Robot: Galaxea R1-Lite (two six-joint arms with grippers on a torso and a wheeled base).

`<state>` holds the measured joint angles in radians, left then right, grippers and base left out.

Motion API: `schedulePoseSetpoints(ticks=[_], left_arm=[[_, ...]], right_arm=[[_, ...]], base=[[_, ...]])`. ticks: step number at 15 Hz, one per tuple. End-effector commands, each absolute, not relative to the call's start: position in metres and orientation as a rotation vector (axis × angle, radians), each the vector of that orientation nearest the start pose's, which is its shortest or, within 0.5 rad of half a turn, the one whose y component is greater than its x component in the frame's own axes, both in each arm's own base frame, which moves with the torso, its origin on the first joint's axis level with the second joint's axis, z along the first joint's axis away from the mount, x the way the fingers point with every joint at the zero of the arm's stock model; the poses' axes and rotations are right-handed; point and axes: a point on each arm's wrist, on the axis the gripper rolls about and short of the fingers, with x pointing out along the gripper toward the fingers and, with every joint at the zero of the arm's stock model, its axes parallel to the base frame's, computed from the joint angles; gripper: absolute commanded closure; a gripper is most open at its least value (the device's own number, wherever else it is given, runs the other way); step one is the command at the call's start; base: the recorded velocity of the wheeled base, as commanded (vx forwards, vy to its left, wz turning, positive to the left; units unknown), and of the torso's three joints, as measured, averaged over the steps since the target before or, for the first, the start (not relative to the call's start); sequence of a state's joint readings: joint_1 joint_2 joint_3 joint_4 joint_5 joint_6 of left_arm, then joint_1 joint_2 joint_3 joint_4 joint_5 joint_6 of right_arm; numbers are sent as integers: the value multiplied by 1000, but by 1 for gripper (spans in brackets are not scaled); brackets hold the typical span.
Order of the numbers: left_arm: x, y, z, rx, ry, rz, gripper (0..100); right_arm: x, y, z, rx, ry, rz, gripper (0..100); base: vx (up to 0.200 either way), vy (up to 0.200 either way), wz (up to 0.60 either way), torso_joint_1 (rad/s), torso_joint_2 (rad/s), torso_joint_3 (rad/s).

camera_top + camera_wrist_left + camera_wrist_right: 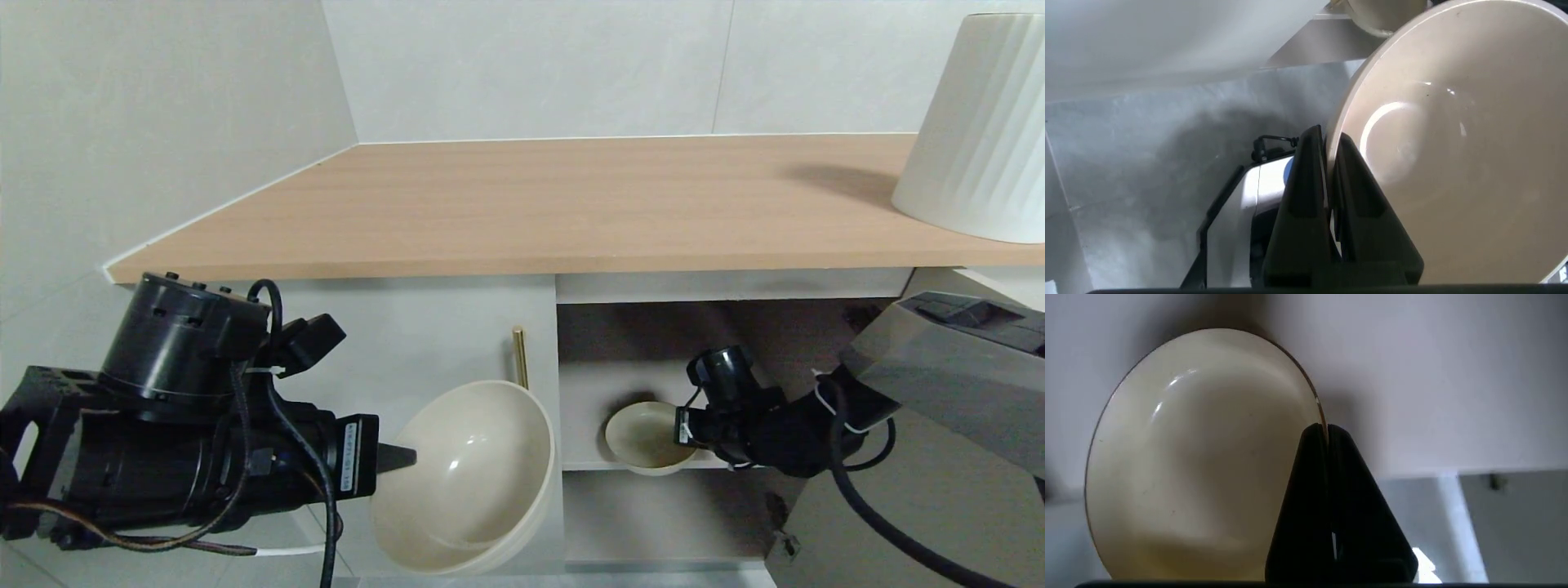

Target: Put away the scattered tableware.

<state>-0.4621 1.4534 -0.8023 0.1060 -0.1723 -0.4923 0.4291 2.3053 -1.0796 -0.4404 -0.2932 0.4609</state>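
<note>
My left gripper (398, 459) pinched the rim of the large bowl (469, 482), held tilted before the closed cabinet door (424, 335). My right gripper (682, 429) clamped the rim of the small bowl (641, 437) at the front edge of the shelf (581, 392).

Left tool (1330, 140) tight on cream bowl (1454, 139) rim

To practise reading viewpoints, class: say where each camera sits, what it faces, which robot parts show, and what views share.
Head view: on the head, facing down at counter and open cabinet; both arms show.
Left wrist view: on left wrist, facing left end effector clamping large bowl.
Right wrist view: on right wrist, facing right end effector gripping small bowl.
Shared: head view also shows both bowls.
</note>
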Motion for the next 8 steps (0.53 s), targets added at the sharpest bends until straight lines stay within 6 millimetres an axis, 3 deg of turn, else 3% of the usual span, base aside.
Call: schedulePoseSetpoints(ticks=[1,8], left_arm=[[200,-104,181,-341,895,-399,100],[200,-104,180,-341,898,-399,100]], right_arm=[[378,158,-10,142,763,-93,100],[397,152,-11,161,637,-181,100]], base=[[0,0,0,0,0,0],[0,0,0,0,0,0]])
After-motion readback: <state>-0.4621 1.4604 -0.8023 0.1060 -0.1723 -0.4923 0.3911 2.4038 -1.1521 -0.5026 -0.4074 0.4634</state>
